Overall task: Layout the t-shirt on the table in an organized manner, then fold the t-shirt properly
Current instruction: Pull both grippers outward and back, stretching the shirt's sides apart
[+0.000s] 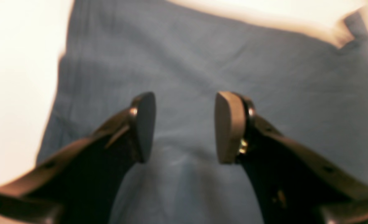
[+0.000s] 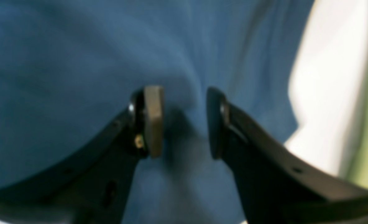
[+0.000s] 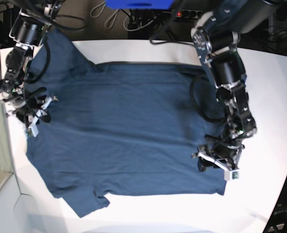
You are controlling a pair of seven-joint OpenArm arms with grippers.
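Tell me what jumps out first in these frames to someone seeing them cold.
The navy t-shirt spread nearly flat over the white table dominates the base view. One arm sits at each side edge of it: the left hand and the right hand both have their jaws apart over the cloth.

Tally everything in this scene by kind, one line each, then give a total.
t-shirt: 1
table: 1
grippers: 2, the left gripper and right gripper
Total: 4
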